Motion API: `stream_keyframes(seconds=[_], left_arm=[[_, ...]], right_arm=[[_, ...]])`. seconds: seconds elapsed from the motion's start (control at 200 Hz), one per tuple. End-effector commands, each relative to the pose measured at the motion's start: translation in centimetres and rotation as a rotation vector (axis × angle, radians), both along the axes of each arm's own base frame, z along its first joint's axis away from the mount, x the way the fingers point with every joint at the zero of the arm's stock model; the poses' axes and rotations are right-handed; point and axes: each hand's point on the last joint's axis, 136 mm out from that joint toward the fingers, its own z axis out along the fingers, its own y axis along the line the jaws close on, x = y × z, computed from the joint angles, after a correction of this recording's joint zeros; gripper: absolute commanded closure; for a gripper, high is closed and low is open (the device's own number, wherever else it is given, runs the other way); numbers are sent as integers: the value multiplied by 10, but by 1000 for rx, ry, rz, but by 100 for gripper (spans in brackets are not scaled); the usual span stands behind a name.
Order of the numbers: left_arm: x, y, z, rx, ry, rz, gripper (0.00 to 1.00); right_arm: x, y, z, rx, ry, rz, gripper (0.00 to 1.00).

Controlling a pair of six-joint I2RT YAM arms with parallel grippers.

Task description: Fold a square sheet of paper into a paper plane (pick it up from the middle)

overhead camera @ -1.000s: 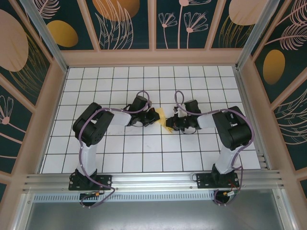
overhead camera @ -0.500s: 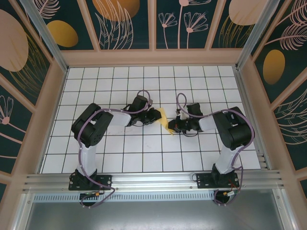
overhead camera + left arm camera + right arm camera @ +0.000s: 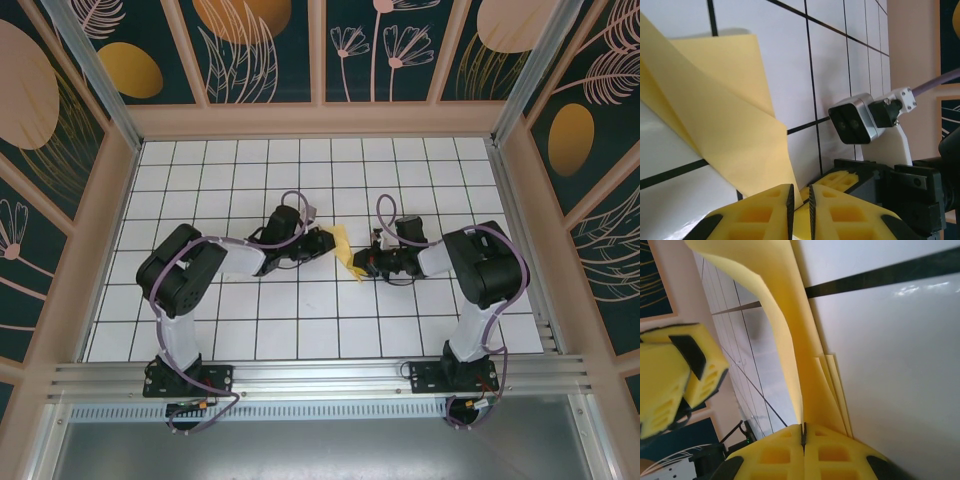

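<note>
The yellow sheet of paper (image 3: 344,248) is folded into layers and stands up off the table between my two grippers. My right gripper (image 3: 360,268) holds its lower end. In the right wrist view the pads (image 3: 803,429) are pressed together on one upright layer of paper (image 3: 790,340), and further folded layers lie flat beside it. My left gripper (image 3: 328,240) is at the paper's left side. In the left wrist view its jaws (image 3: 800,192) stand a narrow gap apart, and the edge of the paper (image 3: 725,115) runs down into that gap.
The floor is a white grid-tiled table (image 3: 300,310) enclosed by dark painted walls (image 3: 260,50). The right gripper's fingers (image 3: 840,181) and wrist camera (image 3: 855,120) are close in front of my left gripper. The left gripper's fingers (image 3: 680,375) are near the right one.
The right gripper has shut on the paper and shifted a little right. The left gripper's jaws have parted slightly and moved closer to the paper, which now stands more upright.
</note>
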Motion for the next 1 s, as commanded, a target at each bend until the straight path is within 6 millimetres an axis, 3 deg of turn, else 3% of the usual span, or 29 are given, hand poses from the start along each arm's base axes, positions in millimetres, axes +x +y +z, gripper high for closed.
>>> stream_keyframes(seconds=[0.0,0.315,0.47,0.5,0.641,0.861,0.996], left_arm=[[-1,-12,-2,-17,-24,-33,82],[2,-22,-21,28,13,-45,88],[-3,-16,-43,92,70,-39,91],[4,-22,-37,82,55,-37,91],[3,-21,-46,105,79,-32,92],[3,-8,-73,223,157,9,93],[-2,5,-95,317,217,39,94]], right_arm=[[0,0,-4,10,41,-12,100],[-1,-5,-17,-35,84,-27,100],[-1,-5,-19,-39,89,-27,100],[-1,-5,-19,-40,89,-27,100],[-3,-6,-22,-45,97,-23,100],[-4,-6,-23,-59,93,-13,100],[1,-7,-12,-77,45,3,97]])
